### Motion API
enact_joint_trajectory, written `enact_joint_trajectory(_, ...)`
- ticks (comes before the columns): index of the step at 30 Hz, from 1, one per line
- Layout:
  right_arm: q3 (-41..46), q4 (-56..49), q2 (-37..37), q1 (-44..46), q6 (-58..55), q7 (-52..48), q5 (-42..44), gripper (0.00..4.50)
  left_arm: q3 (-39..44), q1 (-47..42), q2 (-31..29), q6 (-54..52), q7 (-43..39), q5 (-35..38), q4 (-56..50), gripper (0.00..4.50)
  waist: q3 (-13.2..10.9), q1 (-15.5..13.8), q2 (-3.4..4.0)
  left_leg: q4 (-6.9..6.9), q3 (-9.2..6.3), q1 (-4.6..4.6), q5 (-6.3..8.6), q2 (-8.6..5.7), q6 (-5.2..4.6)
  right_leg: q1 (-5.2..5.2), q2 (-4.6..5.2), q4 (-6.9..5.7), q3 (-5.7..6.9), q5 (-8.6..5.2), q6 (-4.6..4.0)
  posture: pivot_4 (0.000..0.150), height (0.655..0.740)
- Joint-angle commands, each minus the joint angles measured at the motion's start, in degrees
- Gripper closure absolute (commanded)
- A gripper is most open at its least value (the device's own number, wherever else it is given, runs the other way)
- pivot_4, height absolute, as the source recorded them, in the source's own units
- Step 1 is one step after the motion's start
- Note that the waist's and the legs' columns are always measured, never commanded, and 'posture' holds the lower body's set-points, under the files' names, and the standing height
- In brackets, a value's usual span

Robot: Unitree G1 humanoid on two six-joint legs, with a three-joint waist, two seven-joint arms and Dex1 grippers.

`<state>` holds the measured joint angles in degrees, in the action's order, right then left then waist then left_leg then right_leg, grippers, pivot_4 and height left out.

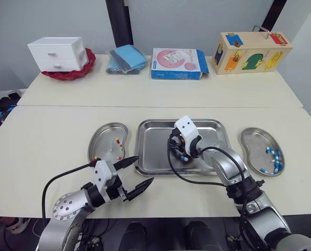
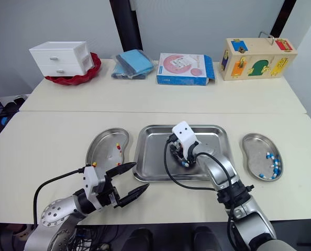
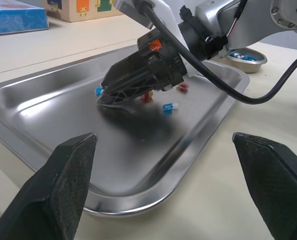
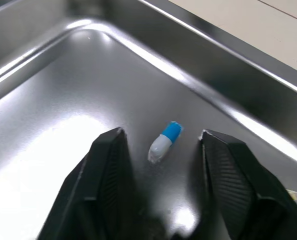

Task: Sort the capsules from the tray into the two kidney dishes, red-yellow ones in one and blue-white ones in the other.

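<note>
The steel tray [image 1: 155, 133] lies in the middle of the near table. My right gripper [image 1: 180, 152] is down inside it, open, with its fingers [image 4: 111, 165] either side of a blue-white capsule [image 4: 165, 142] lying on the tray floor. A few more capsules [image 3: 170, 106] lie beside it, blue-white and red-yellow. The left kidney dish [image 1: 104, 135] holds a few red-yellow capsules [image 1: 117, 140]. Several blue-white capsules [image 1: 273, 159] lie in the right kidney dish [image 1: 254, 137]. My left gripper [image 1: 145, 169] is open and holds nothing, hovering at the tray's front left corner.
On the far table stand a white drawer unit [image 1: 58, 53] on a red bowl, folded blue cloths [image 1: 126, 58], a pink and blue box [image 1: 176, 63] and a wooden toy box [image 1: 251, 52]. Black cables loop from both wrists over the table's front edge.
</note>
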<state>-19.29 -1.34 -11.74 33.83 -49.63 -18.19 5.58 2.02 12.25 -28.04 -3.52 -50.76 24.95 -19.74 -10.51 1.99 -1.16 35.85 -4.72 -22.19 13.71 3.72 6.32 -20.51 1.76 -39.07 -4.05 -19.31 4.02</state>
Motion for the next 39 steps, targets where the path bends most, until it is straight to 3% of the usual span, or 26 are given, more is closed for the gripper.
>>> enact_joint_trajectory(1, -1.15, -0.42, -0.10, 0.44, 0.14, -1.07, -1.27, 2.83, -0.29, 0.09, -0.54, 0.52, -0.21, -0.04, -1.63, 0.00, 0.00, 0.02, 0.00, 0.00, 0.00, 0.00, 0.00, 0.00, 0.00, 0.00, 0.00, 0.00, 0.00, 0.00, 0.00, 0.150, 0.7400)
enact_joint_trajectory(8, -3.23, -1.66, -0.77, 0.01, 1.92, -2.49, -3.71, 4.49, -0.39, 0.04, -0.76, 1.12, -1.14, 0.09, -1.21, 0.00, 0.00, 0.07, 0.00, 0.00, 0.00, 0.00, 0.00, 0.00, 0.00, 0.00, 0.00, 0.00, 0.00, 0.00, 0.00, 0.150, 0.7400)
enact_joint_trajectory(12, -2.00, -5.87, -1.86, -0.49, 3.09, -3.20, -4.03, 4.49, -0.36, -0.17, -1.52, 1.69, -3.44, 0.78, -0.60, 0.00, -0.01, 0.02, 0.02, -0.01, 0.00, -0.01, 0.00, 0.00, 0.00, -0.02, -0.01, 0.01, 0.00, 0.00, 0.00, 0.150, 0.7400)
enact_joint_trajectory(17, 4.32, -22.23, -6.99, -6.40, -1.35, -6.59, -0.12, 4.49, 0.02, -0.92, -3.39, 3.62, -9.92, 2.65, 1.38, 0.00, -0.01, -0.22, 0.03, 0.04, -0.02, -0.76, -0.01, 0.00, 0.01, -0.76, 0.00, -0.07, 0.02, 0.01, 0.00, 0.150, 0.7400)
enact_joint_trajectory(24, 25.89, -41.43, -17.85, -21.87, -8.94, -12.53, 8.98, 4.49, -0.38, -3.47, -4.83, 6.56, -18.42, 5.08, 4.84, 0.00, -0.03, -0.33, 0.06, -0.02, 0.00, -0.78, 0.00, -0.01, 0.00, -0.74, 0.01, 0.00, 0.04, 0.01, -0.01, 0.150, 0.7400)
enact_joint_trajectory(27, 37.82, -43.45, -21.08, -27.76, -11.15, -14.40, 11.79, 4.49, -0.13, -4.43, -4.61, 7.28, -20.16, 5.68, 6.05, 0.00, -0.03, -0.20, 0.07, 0.00, 0.00, -0.71, -0.01, 0.00, -0.01, -0.67, -0.01, -0.02, 0.03, 0.02, -0.02, 0.150, 0.7400)
enact_joint_trajectory(32, 49.61, -42.50, -23.85, -33.29, -14.74, -15.01, 14.50, 4.49, -0.10, -5.31, -3.68, 7.71, -20.90, 6.19, 7.09, 0.00, -0.02, -0.11, 0.09, 0.00, 0.01, -0.68, -0.01, 0.00, -0.01, -0.66, -0.04, -0.02, -0.01, 0.02, -0.03, 0.150, 0.7400)
enact_joint_trajectory(39, 52.23, -39.29, -26.46, -39.09, -13.76, -13.98, 13.95, 4.49, 0.30, -6.68, -1.63, 6.79, -20.30, 9.02, 6.28, 0.00, 0.00, -0.15, 0.11, 0.04, 0.01, -0.68, -0.01, 0.00, -0.02, -0.62, -0.04, -0.03, -0.02, 0.03, -0.02, 0.150, 0.7400)
